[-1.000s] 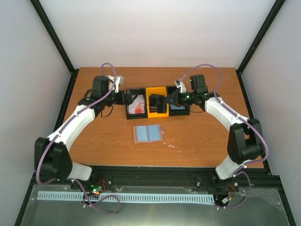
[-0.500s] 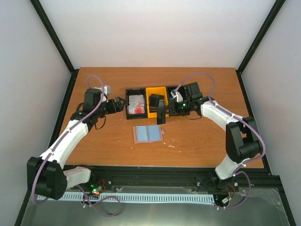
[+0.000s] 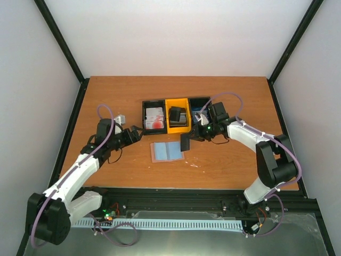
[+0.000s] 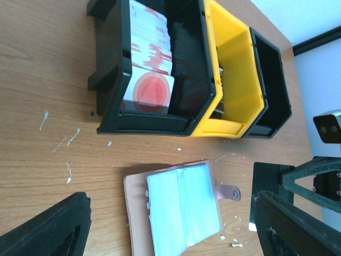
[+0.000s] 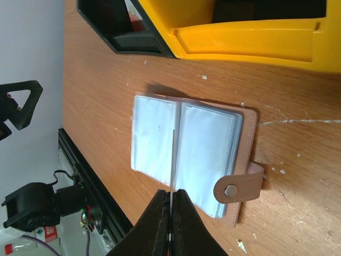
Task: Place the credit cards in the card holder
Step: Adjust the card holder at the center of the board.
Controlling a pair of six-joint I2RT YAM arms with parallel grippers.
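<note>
The card holder [image 3: 168,151] lies open on the table, tan leather with clear sleeves; it also shows in the left wrist view [image 4: 181,208] and the right wrist view [image 5: 192,154]. My right gripper [image 3: 189,140] is shut on a dark card [image 3: 185,142], held on edge just above the holder's right side; the right wrist view shows the card edge-on [image 5: 173,160] over the middle fold. My left gripper [image 3: 136,135] is open and empty, left of the holder. White cards with red blotches [image 4: 152,69] stand in the left black bin [image 3: 145,114]. Dark cards [image 3: 178,114] sit in the yellow bin [image 3: 184,101]. Blue cards are partly hidden in the right black bin.
Three bins stand in a row behind the holder: black, yellow, and a second black bin [image 4: 272,80] partly covered by the right arm. Small white flecks [image 4: 66,141] lie on the wood. The black rail [image 3: 170,194] runs along the table's near edge.
My right gripper has carried the dark card from the yellow bin down to the card holder. My left arm has drawn back from the bins toward the near left.
</note>
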